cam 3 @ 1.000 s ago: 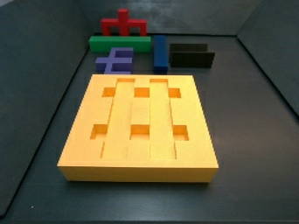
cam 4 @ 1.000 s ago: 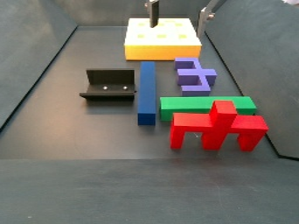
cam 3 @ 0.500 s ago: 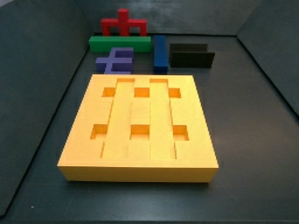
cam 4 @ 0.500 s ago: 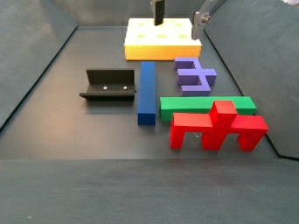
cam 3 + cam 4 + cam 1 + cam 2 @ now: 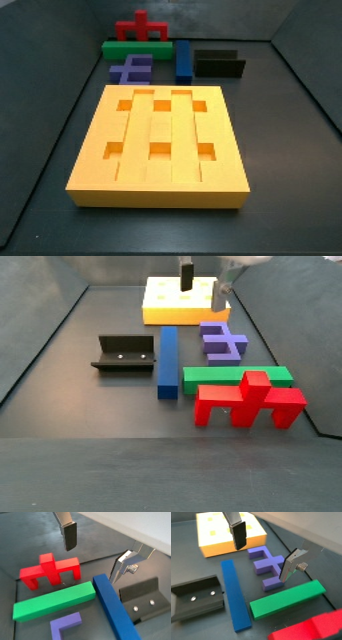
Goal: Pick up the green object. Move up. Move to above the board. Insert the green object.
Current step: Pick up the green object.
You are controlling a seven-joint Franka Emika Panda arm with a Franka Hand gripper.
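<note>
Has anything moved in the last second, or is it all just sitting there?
Only the gripper moved: in a side view it turned about in place, hardly shifting. It is open and holds nothing. The green object and the rest stayed put.

Dark grey matte floor (image 5: 287, 150), soft glare, grey back wall (image 5: 201, 15) at 12 o'clock, side walls (image 5: 27, 80) at 9 and 3 o'clock.
</note>
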